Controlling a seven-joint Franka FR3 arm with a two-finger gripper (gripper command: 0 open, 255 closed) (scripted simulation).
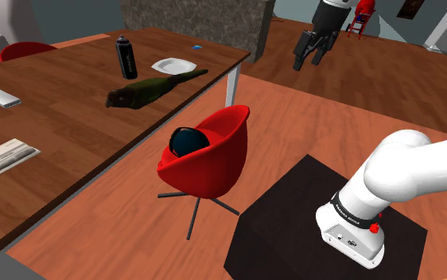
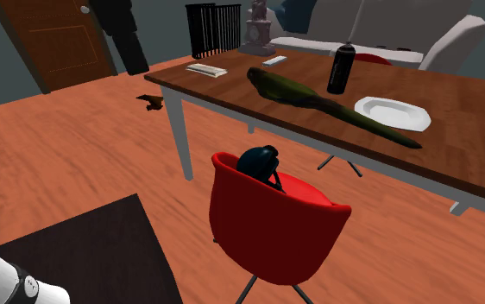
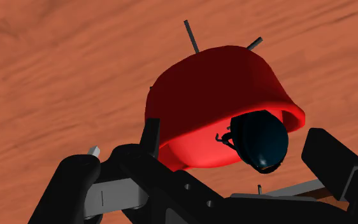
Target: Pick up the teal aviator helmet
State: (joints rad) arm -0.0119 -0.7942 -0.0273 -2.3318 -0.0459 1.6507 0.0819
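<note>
The aviator helmet (image 1: 188, 141) is dark teal and rounded, with black straps. It rests in the seat of a red shell chair (image 1: 218, 163) beside the wooden table. From the other side, the helmet (image 2: 260, 161) sits against the chair (image 2: 280, 226) backrest. My gripper (image 1: 312, 52) hangs high over the floor, off to the side of the chair and far from the helmet, its fingers apart and nothing between them. Through the wrist camera the helmet (image 3: 261, 140) lies in the chair's bowl (image 3: 216, 89) far ahead of the open gripper (image 3: 206, 184).
A long wooden table (image 1: 63, 135) stands next to the chair, carrying a black bottle (image 1: 126, 57), a white plate (image 1: 172, 65), a green parrot figure (image 1: 146, 89) and papers (image 1: 3, 157). The black stand (image 1: 325, 231) is near the chair. Wooden floor surrounds them.
</note>
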